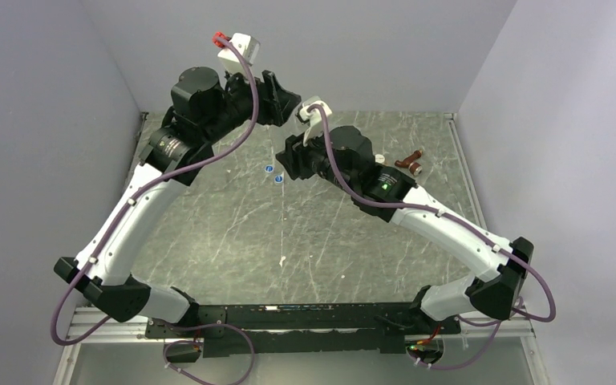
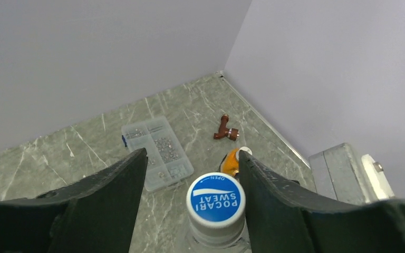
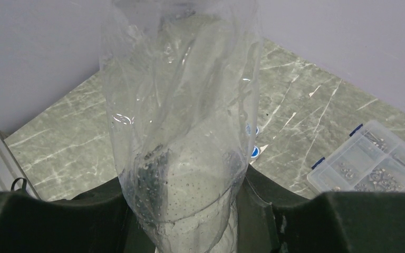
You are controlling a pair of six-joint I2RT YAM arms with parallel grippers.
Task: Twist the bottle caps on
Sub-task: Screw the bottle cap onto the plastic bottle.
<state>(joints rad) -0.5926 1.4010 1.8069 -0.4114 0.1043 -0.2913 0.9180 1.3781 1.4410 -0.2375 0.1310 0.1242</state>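
The left arm (image 1: 128, 216) rises from its base and stretches toward the far middle of the table (image 1: 329, 249). Its wrist is bent so that the left claw (image 2: 191, 158) points nearly level. The jaws stand apart, straddling a blue cap (image 2: 215, 199) that sits on the neck of the clear bottle (image 3: 179, 116). There is a plain gap between the cap and one finger (image 2: 111, 205). The other finger is close beside the cap, and I cannot tell whether it touches. The cap's top reads "POCARI SWEAT" in white, with a smaller "OPEN" and a curved arrow, all upside down in the left wrist view.

The right arm (image 1: 441, 224) reaches in from the near right with its elbow low. The right claw (image 3: 184, 211) sits just beneath the left claw and is clamped on the crumpled body of the clear bottle, which runs out past its fingertips.

Two loose blue caps (image 1: 269, 169) lie on the table beyond the right claw's tips. Ahead of the left claw lie a clear compartment box (image 2: 158, 153) and a brown fitting (image 2: 225, 129). An orange bottle (image 2: 232, 162) peeks out just past its finger.
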